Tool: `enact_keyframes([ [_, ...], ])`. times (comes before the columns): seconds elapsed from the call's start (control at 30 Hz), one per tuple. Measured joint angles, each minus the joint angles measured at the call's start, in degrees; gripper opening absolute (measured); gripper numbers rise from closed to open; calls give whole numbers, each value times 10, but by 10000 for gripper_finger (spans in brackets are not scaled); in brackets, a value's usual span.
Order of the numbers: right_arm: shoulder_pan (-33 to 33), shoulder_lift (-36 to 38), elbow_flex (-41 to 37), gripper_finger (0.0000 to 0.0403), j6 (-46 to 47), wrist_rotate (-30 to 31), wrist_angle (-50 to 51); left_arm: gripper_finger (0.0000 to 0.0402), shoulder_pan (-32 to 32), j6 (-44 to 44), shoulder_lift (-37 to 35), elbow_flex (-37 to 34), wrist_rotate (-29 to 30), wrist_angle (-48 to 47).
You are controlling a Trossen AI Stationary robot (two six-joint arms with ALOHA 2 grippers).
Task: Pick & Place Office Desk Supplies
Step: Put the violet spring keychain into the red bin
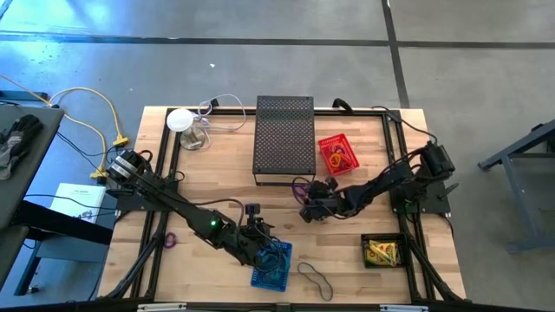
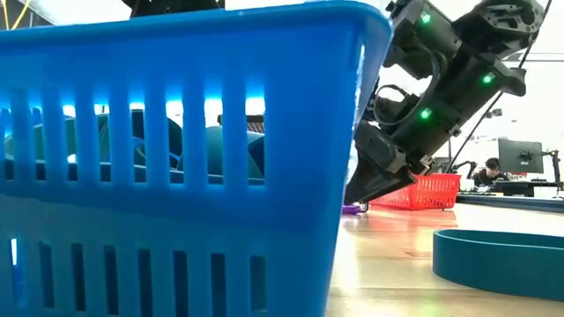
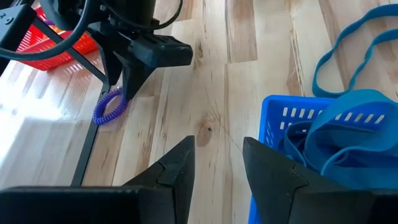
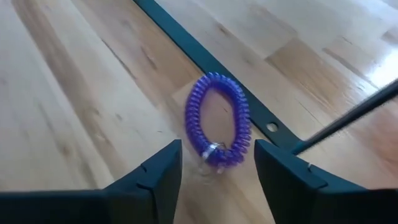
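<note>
A pale wooden surface (image 1: 217, 173) with a black frame stands on a grey concrete floor, a tall black mesh box (image 1: 284, 137) at its far middle. The right gripper (image 4: 217, 171) hangs low over the boards with its jaws parted and empty; a purple coil loop (image 4: 217, 119) lies flat just ahead of the tips, centred on the gap between them and beside a dark frame bar. Behind that gripper sits a red basket (image 1: 337, 153) holding orange bands. The left gripper (image 3: 217, 165) hovers with jaws apart, nothing between them, and a blue basket (image 3: 298, 134) with blue bands draped in it sits just to one side of its tips. A black tray (image 1: 383, 251) holds yellow-and-red packets, and a blue-teal band (image 1: 316, 278) lies loose near the blue basket.
</note>
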State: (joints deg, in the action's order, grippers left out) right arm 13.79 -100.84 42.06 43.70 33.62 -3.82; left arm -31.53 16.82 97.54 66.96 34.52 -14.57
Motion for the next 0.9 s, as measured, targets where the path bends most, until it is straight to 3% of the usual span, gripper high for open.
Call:
enact_keyframes([
  [0.23,-9,0,0,118,-1,-8,11,129,0,0,0,0,0,0],
  [0.47,-8,0,0,14,-5,-16,11,129,0,0,0,0,0,0],
  [0.7,-2,11,0,3,-19,-32,28,129,0,-1,0,0,0,0],
  [0.9,30,69,-1,3,-18,-108,86,129,0,-1,0,0,0,-3],
])
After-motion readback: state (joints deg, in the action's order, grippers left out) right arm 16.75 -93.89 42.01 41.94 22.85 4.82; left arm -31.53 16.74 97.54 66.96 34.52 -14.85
